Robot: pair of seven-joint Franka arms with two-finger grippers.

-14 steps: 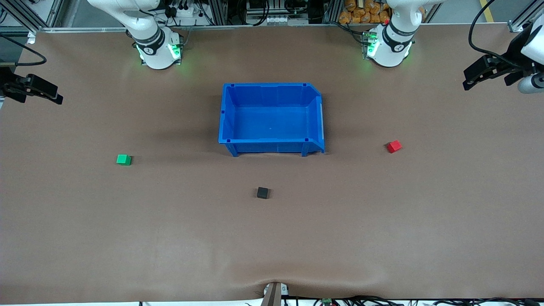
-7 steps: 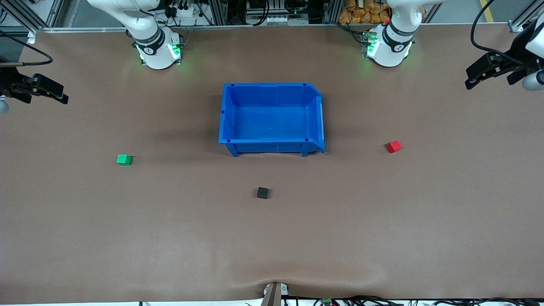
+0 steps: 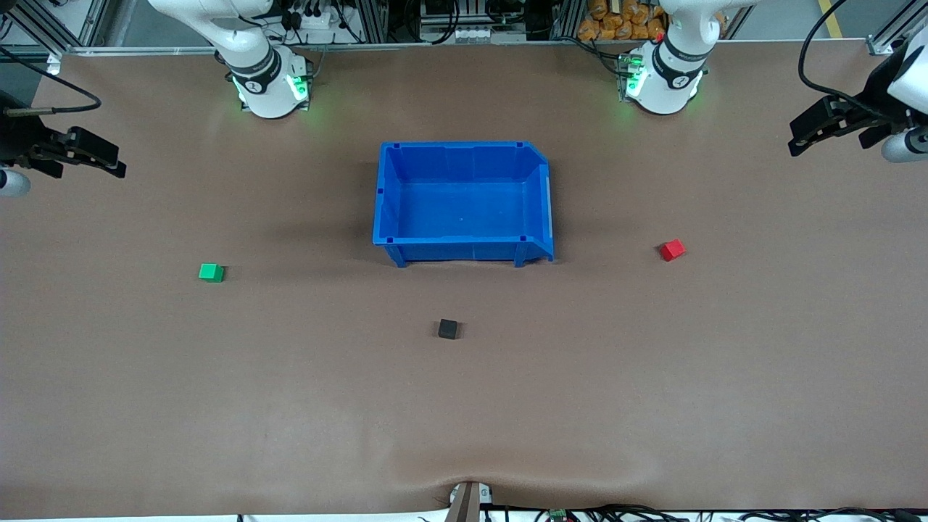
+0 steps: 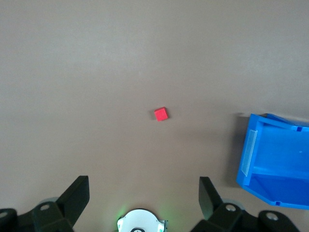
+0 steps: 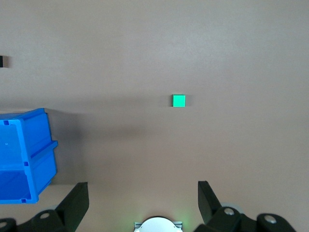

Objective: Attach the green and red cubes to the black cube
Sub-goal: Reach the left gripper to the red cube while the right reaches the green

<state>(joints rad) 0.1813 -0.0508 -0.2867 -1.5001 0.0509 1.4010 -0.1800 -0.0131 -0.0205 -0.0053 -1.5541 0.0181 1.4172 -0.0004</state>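
brown table (image 3: 464, 406), scattered cubes, central bin (image 3: 464, 250)

White arms with black joint rings, green-lit bases, black cables, black two-finger grippers

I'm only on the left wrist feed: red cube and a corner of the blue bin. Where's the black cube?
Observer: The black cube sits on the table, nearer the front camera than the blue bin, touching nothing.
Operator: Green one?
Observer: The green cube lies toward the right arm's end, apart from the bin.
Operator: Right end effector?
Observer: The right end effector is open, up over the table edge at its own end, holding nothing.
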